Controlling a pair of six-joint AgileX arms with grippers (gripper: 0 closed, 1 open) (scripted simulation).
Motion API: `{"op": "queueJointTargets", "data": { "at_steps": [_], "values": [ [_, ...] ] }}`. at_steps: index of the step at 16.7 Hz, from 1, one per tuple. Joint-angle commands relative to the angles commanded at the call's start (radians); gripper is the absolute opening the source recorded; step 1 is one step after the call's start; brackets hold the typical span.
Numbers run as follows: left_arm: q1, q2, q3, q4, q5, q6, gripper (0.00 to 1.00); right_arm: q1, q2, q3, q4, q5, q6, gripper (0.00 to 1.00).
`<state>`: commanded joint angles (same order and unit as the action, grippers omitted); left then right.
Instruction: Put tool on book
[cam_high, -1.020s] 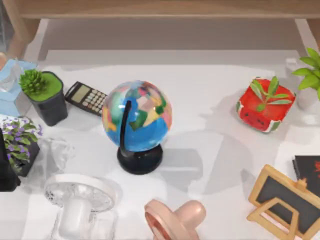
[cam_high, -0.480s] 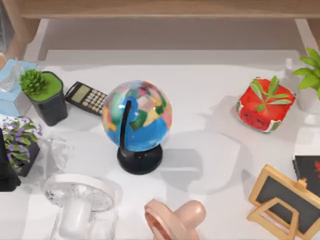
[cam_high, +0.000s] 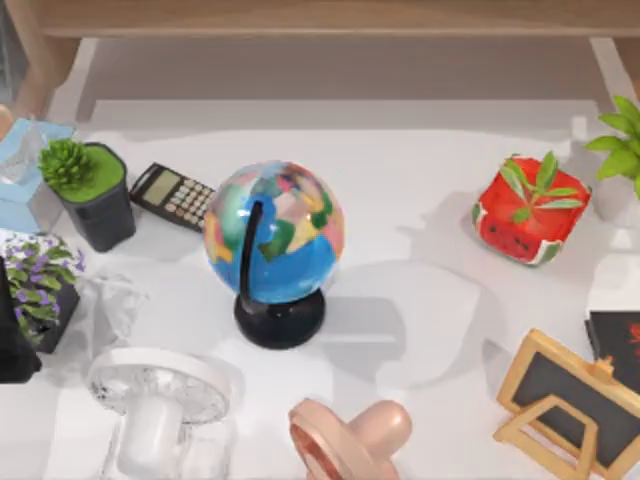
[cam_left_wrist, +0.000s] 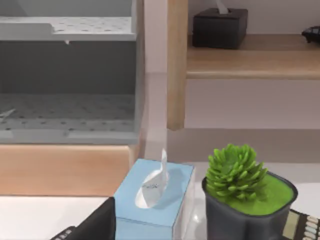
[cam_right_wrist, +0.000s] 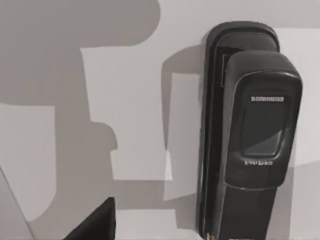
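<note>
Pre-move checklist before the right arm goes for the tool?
1. Tool found: ok. The black tool lies flat on the white table, and the right arm's wrist view looks down on it.
2. Tool gripped: not ok. It lies free.
3. Book found: ok. The book is at the table's right edge.
4. Book cover free: cannot tell. The chalkboard easel overlaps it.
5. Left arm clear: ok. It is at the table's left, facing the tissue box and the succulent pot.

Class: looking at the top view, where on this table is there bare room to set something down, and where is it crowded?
Bare patches: between the globe and the red pot, and between the globe's base and the easel. Crowded: the left edge, with succulent, tissue box, calculator and white fan. The book is at the right edge.
</note>
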<state>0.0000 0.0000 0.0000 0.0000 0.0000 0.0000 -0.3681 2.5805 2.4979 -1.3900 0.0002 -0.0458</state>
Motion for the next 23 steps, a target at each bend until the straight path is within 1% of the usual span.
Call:
{"op": "queueJointTargets", "data": {
  "at_steps": [6,10,15,23],
  "values": [
    [0.0,0.0,0.0,0.0,0.0,0.0,1.0,-0.004,-0.008,-0.105,0.088,0.001,-0.003,1.0],
    [0.0,0.0,0.0,0.0,0.0,0.0,1.0,0.005,0.023,-0.121,0.149,0.002,0.006,1.0],
    [0.0,0.0,0.0,0.0,0.0,0.0,1.0,0.008,0.032,-0.124,0.157,0.002,0.008,1.0],
    [0.0,0.0,0.0,0.0,0.0,0.0,1.0,0.008,0.032,-0.124,0.157,0.002,0.008,0.4]
  ]
}}
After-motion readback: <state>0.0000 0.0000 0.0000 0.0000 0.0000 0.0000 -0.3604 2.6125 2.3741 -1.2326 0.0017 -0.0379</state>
